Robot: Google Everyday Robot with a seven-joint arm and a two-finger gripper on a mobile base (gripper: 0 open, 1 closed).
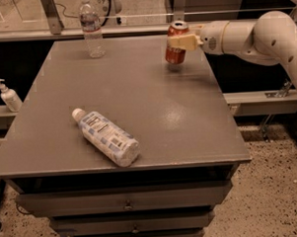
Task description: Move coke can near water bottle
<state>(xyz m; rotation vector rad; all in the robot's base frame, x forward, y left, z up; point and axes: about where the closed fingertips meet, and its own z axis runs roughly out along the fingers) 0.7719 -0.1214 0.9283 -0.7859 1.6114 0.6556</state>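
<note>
The coke can, red with a silver top, hangs slightly tilted just above the grey table near its far right edge. My gripper comes in from the right on a white arm and is shut on the can's upper part. The water bottle, slim and clear with a white cap, stands upright at the table's far left, well to the left of the can.
A fatter bottle with a white-and-blue label lies on its side at the front left of the table. A white pump dispenser stands on a ledge left of the table. Drawers sit below the tabletop.
</note>
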